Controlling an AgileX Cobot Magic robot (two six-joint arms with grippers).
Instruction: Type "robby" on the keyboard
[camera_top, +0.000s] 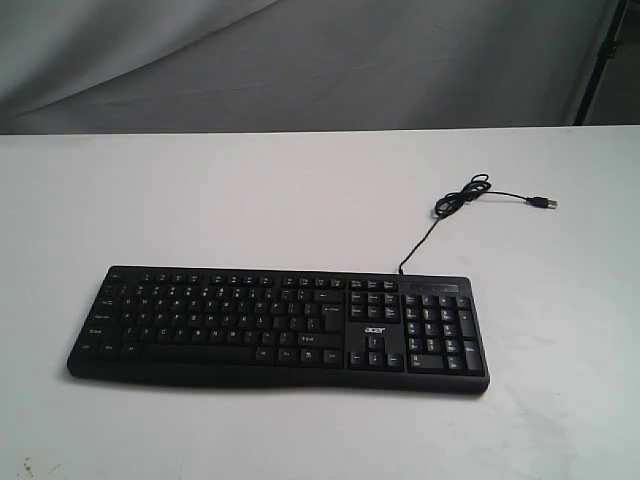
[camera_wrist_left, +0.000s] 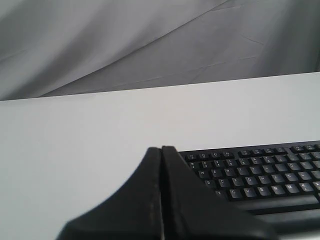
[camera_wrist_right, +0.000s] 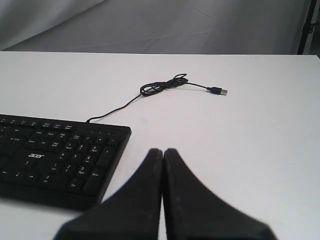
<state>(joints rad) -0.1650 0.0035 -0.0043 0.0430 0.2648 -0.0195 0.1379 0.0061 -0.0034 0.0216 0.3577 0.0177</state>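
The black keyboard (camera_top: 275, 325) with white-lettered keys and an acer logo lies flat on the white table (camera_top: 250, 190), number pad to the right. Its thin cable (camera_top: 455, 205) loops behind the right end and ends in a loose USB plug (camera_top: 545, 203). Neither arm shows in the exterior view. In the left wrist view my left gripper (camera_wrist_left: 161, 148) is shut and empty, hanging off the keyboard's (camera_wrist_left: 260, 172) letter end. My right gripper (camera_wrist_right: 163, 150) is also shut on nothing, beside the number pad end of the keyboard (camera_wrist_right: 55, 157), with the cable (camera_wrist_right: 160, 87) beyond.
A grey cloth backdrop (camera_top: 300, 60) hangs behind the table's far edge. A black stand leg (camera_top: 600, 60) rises at the back right. White tabletop stretches around the keyboard on all sides.
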